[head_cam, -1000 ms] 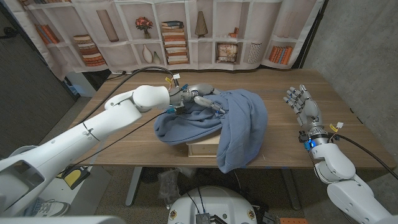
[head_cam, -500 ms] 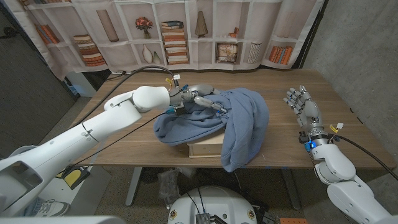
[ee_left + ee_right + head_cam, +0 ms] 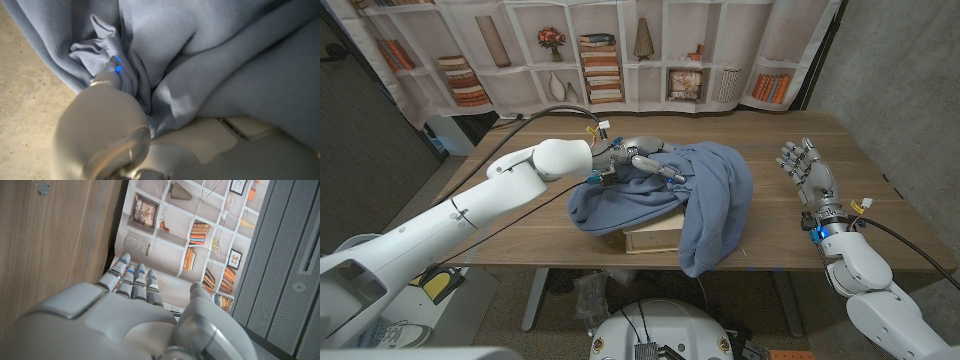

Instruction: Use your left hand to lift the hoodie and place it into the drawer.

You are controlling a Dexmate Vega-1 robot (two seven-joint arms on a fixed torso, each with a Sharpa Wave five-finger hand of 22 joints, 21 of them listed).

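A blue hoodie (image 3: 690,200) lies bunched over a light wooden drawer box (image 3: 655,237) near the table's front edge, with one part hanging down past the drawer's front. My left hand (image 3: 642,160) grips the cloth at the top of the heap; in the left wrist view its fingers (image 3: 107,80) dig into folds of the hoodie (image 3: 210,65). My right hand (image 3: 807,168) stands upright at the right side of the table, fingers apart, holding nothing; the right wrist view shows its palm side.
The wooden table (image 3: 520,215) has bare room left of the hoodie and between the hoodie and the right hand. A printed bookshelf backdrop (image 3: 600,55) hangs behind the table. A grey wall (image 3: 900,90) stands at the right.
The hanging part of the hoodie has shifted slightly right, leaving more of the drawer's front bare. The arms have barely moved.
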